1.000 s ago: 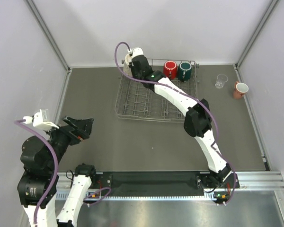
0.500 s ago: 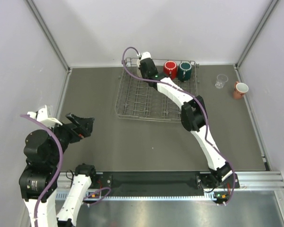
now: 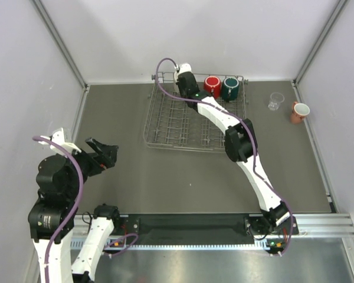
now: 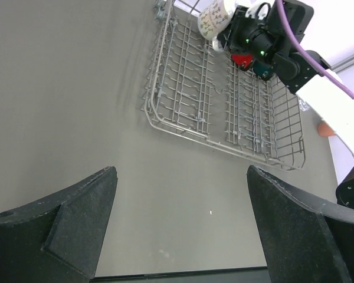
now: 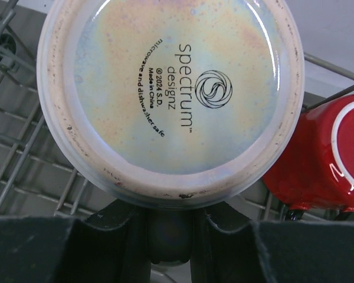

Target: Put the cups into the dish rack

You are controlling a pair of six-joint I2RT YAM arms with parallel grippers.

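The right claw is clamped on what looks like the handle of the white speckled mug, held upside down with its printed base facing the wrist camera, at the far left corner of the dish rack. Whether its rim already rests on the wires cannot be told. To seat it well, the arm should probably bring it straight down between the prongs, mouth down. It should also keep clear of the red mug just to its right, and let go only once the rim sits steady on the wires. The dark green mug stands beside the red one in the rack's far row. The clear glass and the salmon-pink mug wait on the tabletop right of the rack. The left claw hangs with its jaws wide apart, holding nothing, over the near left. The tabletop is dark grey and matte, enclosed by pale walls with metal frame posts in the corners.
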